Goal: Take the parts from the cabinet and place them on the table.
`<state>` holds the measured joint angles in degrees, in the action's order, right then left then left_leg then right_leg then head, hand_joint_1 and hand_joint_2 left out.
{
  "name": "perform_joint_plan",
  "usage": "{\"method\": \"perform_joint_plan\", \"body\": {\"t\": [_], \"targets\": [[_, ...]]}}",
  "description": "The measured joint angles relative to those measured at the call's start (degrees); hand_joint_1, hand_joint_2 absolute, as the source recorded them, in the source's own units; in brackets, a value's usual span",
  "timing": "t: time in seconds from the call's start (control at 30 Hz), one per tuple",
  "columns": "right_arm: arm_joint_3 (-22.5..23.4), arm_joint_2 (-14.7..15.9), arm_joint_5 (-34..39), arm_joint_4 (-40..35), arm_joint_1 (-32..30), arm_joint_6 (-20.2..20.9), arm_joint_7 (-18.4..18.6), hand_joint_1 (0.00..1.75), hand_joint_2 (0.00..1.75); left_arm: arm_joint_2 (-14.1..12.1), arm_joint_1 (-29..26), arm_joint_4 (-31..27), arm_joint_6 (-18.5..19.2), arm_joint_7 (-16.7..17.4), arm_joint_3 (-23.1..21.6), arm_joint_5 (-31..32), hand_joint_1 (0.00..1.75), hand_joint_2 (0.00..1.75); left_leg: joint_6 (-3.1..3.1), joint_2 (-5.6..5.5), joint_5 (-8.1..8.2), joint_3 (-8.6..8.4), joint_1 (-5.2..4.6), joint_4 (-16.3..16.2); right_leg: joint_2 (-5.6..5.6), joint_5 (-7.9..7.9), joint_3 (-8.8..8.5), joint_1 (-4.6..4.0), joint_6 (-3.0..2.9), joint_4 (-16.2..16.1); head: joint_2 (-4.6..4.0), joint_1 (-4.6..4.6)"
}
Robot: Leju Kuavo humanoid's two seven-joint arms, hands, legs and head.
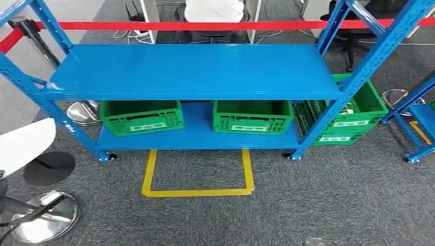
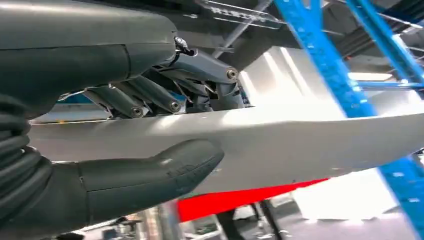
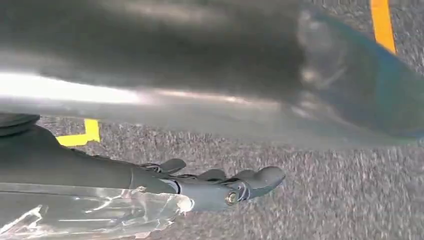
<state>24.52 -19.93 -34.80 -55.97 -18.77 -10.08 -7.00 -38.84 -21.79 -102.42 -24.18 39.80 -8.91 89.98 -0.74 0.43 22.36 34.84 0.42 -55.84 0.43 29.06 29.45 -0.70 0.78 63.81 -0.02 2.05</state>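
My left hand (image 2: pixel 150 125) grips a white part (image 2: pixel 300 145), thumb (image 2: pixel 150 175) under it and fingers (image 2: pixel 145 97) curled over its top edge; that part pokes in at the head view's left edge (image 1: pixel 23 143). My right hand (image 3: pixel 220 187) has its fingers fairly straight over the carpet (image 3: pixel 325 200), with clear plastic (image 3: pixel 90 215) against it; I cannot tell whether it holds that. Ahead stands the blue cabinet (image 1: pixel 195 72). On its lower shelf (image 1: pixel 197 136) sit two green crates, one toward the left end (image 1: pixel 141 118), one toward the right end (image 1: pixel 251 118).

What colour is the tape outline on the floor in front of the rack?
Yellow, on grey carpet; the tape outline shows best in the head view.
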Motion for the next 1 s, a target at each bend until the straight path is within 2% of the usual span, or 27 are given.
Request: {"method": "perform_joint_plan", "body": {"t": [0.03,0.07,0.1,0.13,0.17,0.2,0.23,0.3,0.33,0.37,0.4,0.43,0.47,0.5,0.53,0.57,0.6,0.67,0.7,0.73,0.77,0.83,0.87,0.9,0.93,0.97,1.0], "targets": [[0.1,0.3,-0.2,1.1,0.9,-0.4,-0.8,0.0,0.0,0.1,-0.6,0.0,-0.4,0.0,0.9,0.0,1.75,1.75,-0.19,-0.11,-0.54,0.24,0.0,0.0,0.11,1.95,-3.64,-0.39,-0.78,-5.5,0.02,-0.07],[0.3,0.5,-0.2,2.1,1.6,-0.7,-1.3,0.0,0.0,0.1,-1.1,0.0,-0.5,0.0,1.8,0.0,1.75,1.75,-0.45,-0.25,-0.98,0.38,-0.19,0.0,0.09,2.59,-5.98,-0.31,-0.59,-9.1,0.0,-0.02],[0.9,0.7,-0.3,3.9,2.3,-1.3,-2.0,0.0,0.0,0.1,-1.5,0.0,-0.7,0.0,2.4,0.0,1.75,1.75,-0.77,-0.23,-1.69,0.31,0.06,0.2,0.2,2.24,-4.82,-0.59,-0.25,-8.7,0.0,-0.14],[1.3,0.8,-0.2,4.8,2.8,-1.6,-2.5,0.0,0.0,0.1,-1.8,0.0,-0.7,0.0,2.8,0.0,1.75,1.75,-1.15,-0.27,-2.31,0.52,0.3,0.3,0.13,2.01,-4.55,-0.86,-0.43,-8.5,0.0,0.24],[1.6,0.9,-0.3,5.5,2.9,-1.6,-2.7,0.0,0.0,0.2,-2.0,0.0,-0.6,0.0,3.1,0.0,1.75,1.75,-1.53,-0.34,-2.82,0.61,0.37,0.6,0.07,1.62,-4.18,-0.98,-0.92,-8.4,0.0,0.31],[2.0,0.8,-0.5,6.1,3.0,-1.4,-2.9,0.0,0.0,0.1,-2.4,0.0,-0.4,0.0,3.3,0.0,1.75,1.75,-1.89,-0.51,-2.9,0.97,0.44,0.5,-0.14,0.53,-3.47,-0.47,-1.42,-8.8,0.0,0.3],[2.3,0.8,-0.6,6.4,3.2,-1.2,-3.0,0.0,0.0,0.2,-2.5,0.1,-0.1,0.0,3.3,0.0,1.75,1.75,-2.12,-0.5,-0.3,1.57,0.48,-0.3,-0.39,-0.14,-2.66,-0.43,-1.79,-8.8,0.0,0.17],[3.0,0.8,-0.7,6.8,3.2,-0.8,-3.1,0.0,0.0,0.2,-2.5,0.0,0.1,0.0,3.4,0.0,1.75,1.75,-2.56,-0.47,8.02,3.19,0.55,-7.0,-0.55,-1.83,-0.7,-0.43,-2.3,-8.7,0.0,-0.09],[3.2,0.8,-0.7,7.0,3.3,-0.7,-3.1,0.0,0.0,0.2,-2.5,0.0,0.1,0.0,3.4,0.0,1.75,1.75,-2.74,-0.47,10.71,3.9,0.56,-11.3,-0.58,-2.64,-0.28,-0.45,-2.33,-8.7,0.0,-0.04],[3.5,0.8,-0.7,7.2,3.4,-0.7,-3.1,0.0,0.0,0.2,-2.5,0.1,0.1,0.0,3.4,0.0,1.75,1.75,-2.88,-0.48,11.78,4.28,0.55,-15.0,-0.63,-3.44,0.83,-0.46,-2.26,-8.6,0.0,-0.07],[3.7,0.8,-0.7,7.4,3.5,-0.6,-3.1,0.0,0.0,0.3,-2.5,0.1,0.1,0.0,3.4,0.0,1.75,1.75,-3.0,-0.48,10.63,4.0,0.55,-17.2,-0.66,-4.27,2.06,-0.45,-2.12,-8.3,0.0,-0.07],[3.9,0.8,-0.7,7.6,3.5,-0.7,-3.1,0.0,0.0,0.3,-2.5,0.1,0.1,0.0,3.4,0.0,1.75,1.75,-3.11,-0.47,8.15,2.64,0.56,-17.0,-0.7,-4.96,3.35,-0.4,-2.04,-7.9,0.0,-0.04],[4.0,0.8,-0.7,7.7,3.5,-0.6,-3.1,0.0,0.0,0.3,-2.5,0.0,0.1,0.0,3.4,0.0,1.75,1.75,-3.17,-0.47,5.66,0.36,0.61,-14.7,-0.74,-5.58,4.65,-0.33,-1.93,-7.4,0.0,-0.09],[4.1,0.8,-0.7,7.9,3.5,-0.6,-3.1,0.0,0.0,0.3,-2.5,0.0,0.1,0.0,3.5,0.0,1.75,1.75,-3.26,-0.47,4.22,-2.93,0.7,-10.6,-0.74,-6.1,5.87,-0.23,-1.71,-6.9,0.0,-0.04],[4.2,0.8,-0.8,8.0,3.6,-0.6,-3.1,0.0,0.0,0.3,-2.4,0.0,0.1,0.0,3.5,0.0,1.75,1.75,-3.39,-0.48,4.91,-6.96,0.87,-5.3,-0.69,-6.64,6.72,-0.24,-1.38,-6.2,0.0,-0.11],[4.2,0.9,-0.9,8.0,3.6,-0.5,-3.1,0.0,0.0,0.2,-2.2,0.0,0.2,0.0,3.5,0.0,1.75,1.75,-3.3,-0.49,7.63,-10.3,0.65,0.1,-0.6,-6.97,7.58,-0.62,-1.0,-5.8,0.02,-0.15],[4.2,0.9,-1.1,8.1,3.7,-0.4,-3.1,0.0,0.0,0.3,-2.1,0.0,0.2,0.0,3.6,0.0,1.75,1.75,-2.14,-0.6,8.46,-10.69,0.55,1.8,-0.61,-7.53,7.75,-0.64,-0.73,-5.6,0.02,-0.04],[4.7,0.9,-1.4,8.1,3.6,-0.1,-3.2,0.0,0.0,0.3,-2.1,0.0,0.2,0.0,3.6,0.0,1.75,1.75,-1.34,-0.51,7.55,-9.63,0.27,1.1,-0.56,-9.18,7.97,-0.6,-0.47,-6.2,0.02,-0.04],[5.2,0.9,-1.6,8.2,3.5,0.3,-3.2,0.0,0.0,0.5,-2.1,0.0,0.2,0.0,3.5,0.0,1.75,1.75,-0.76,-0.32,6.83,-8.96,0.49,1.1,-0.51,-9.7,8.29,-0.56,-0.15,-6.2,0.0,-0.07],[5.6,0.9,-1.7,8.2,3.4,0.5,-3.3,0.0,0.0,0.5,-2.0,0.0,0.4,0.0,3.5,0.0,1.75,1.75,-0.27,-0.1,6.25,-8.31,0.56,1.0,-0.41,-7.99,8.7,-0.29,0.33,-5.6,0.0,-0.07],[5.7,0.9,-1.7,8.2,3.3,0.5,-3.2,0.0,0.0,0.5,-2.1,0.0,0.6,0.0,3.5,0.0,1.75,1.75,0.17,-0.11,5.53,-7.54,0.58,1.0,-0.45,-4.15,9.52,-0.26,0.75,-3.3,0.0,0.2],[5.7,0.9,-1.7,8.3,3.4,0.7,-3.2,0.0,0.0,0.5,-2.1,0.0,0.9,0.0,3.6,0.0,1.75,1.75,0.43,-0.12,3.97,-5.73,0.55,0.9,-0.48,3.22,11.35,-0.05,1.24,5.3,0.0,0.29],[5.7,0.9,-1.7,8.3,3.4,0.7,-3.2,0.0,0.0,0.6,-2.2,0.0,0.9,0.0,3.6,0.0,1.75,1.75,0.43,-0.12,3.13,-4.61,0.49,0.9,-0.48,5.23,11.85,0.03,1.33,9.6,0.0,0.26],[5.8,0.9,-1.7,8.3,3.4,0.8,-3.2,0.0,0.0,0.6,-2.3,0.0,0.8,0.0,3.6,0.0,1.75,1.75,0.37,-0.13,2.25,-3.45,0.43,0.8,-0.48,5.18,11.59,0.05,1.32,12.2,0.0,0.28],[5.8,0.9,-1.7,8.3,3.4,1.0,-3.2,0.0,0.0,0.6,-2.4,0.0,0.9,0.0,3.6,0.0,1.75,1.75,0.33,-0.14,1.51,-2.37,0.38,0.7,-0.47,3.43,10.37,0.05,1.21,12.5,0.0,0.26],[5.8,0.9,-1.6,8.3,3.4,1.2,-3.2,0.0,0.0,0.6,-2.5,0.0,0.9,0.0,3.6,0.0,1.75,1.75,0.24,-0.14,0.78,-1.26,0.32,0.5,-0.47,0.76,8.05,0.05,0.97,10.7,0.0,0.28],[5.8,0.9,-1.5,8.3,3.4,1.3,-3.2,0.0,0.0,0.7,-2.6,0.0,0.9,0.0,3.6,0.0,1.75,1.75,0.09,-0.16,0.1,-0.33,0.26,0.4,-0.47,-1.21,4.85,0.05,0.69,7.2,0.0,0.26]]}}
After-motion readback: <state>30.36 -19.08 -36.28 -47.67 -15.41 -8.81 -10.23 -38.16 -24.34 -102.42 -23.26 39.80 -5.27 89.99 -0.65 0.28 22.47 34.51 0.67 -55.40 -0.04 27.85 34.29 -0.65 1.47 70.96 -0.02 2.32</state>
